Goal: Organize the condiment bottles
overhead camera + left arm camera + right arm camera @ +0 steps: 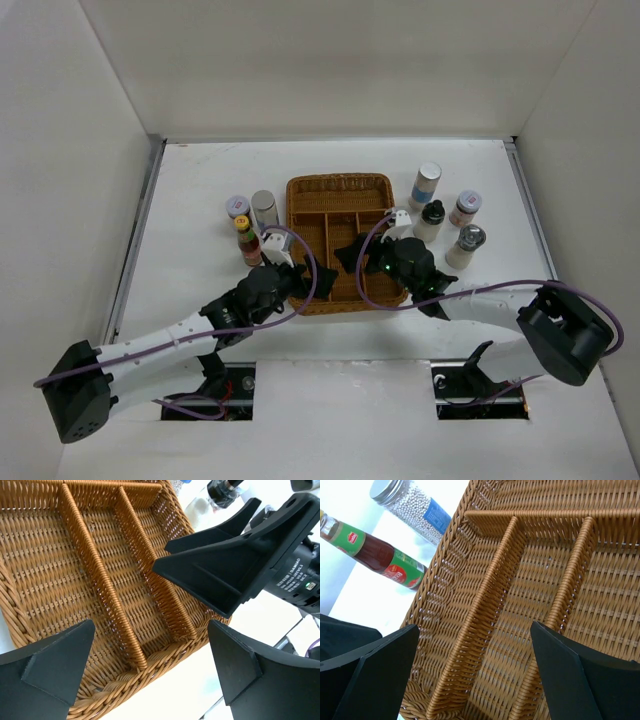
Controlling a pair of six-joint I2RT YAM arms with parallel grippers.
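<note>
The condiment bottles stand on either side of the brown wicker tray (340, 190). To its left are a red-sauce bottle with a yellow cap (247, 242), a chrome-topped cylinder (264, 208) and a white-lidded jar (237, 207). To its right are a blue-labelled cylinder (426, 184), a black-capped shaker (432, 221), a spice jar (465, 208) and a chrome-topped shaker (467, 245). My left gripper (302, 276) is open and empty over the tray's near left corner. My right gripper (350, 254) is open and empty over the tray's near middle. The tray compartments (75, 580) hold nothing in the parts I see.
In the right wrist view the red-sauce bottle (375, 555) and the bead-filled cylinder (410, 505) stand just outside the tray wall (445, 565). In the left wrist view the right gripper's fingers (215, 570) hang close over the tray's near right corner. White walls enclose the table.
</note>
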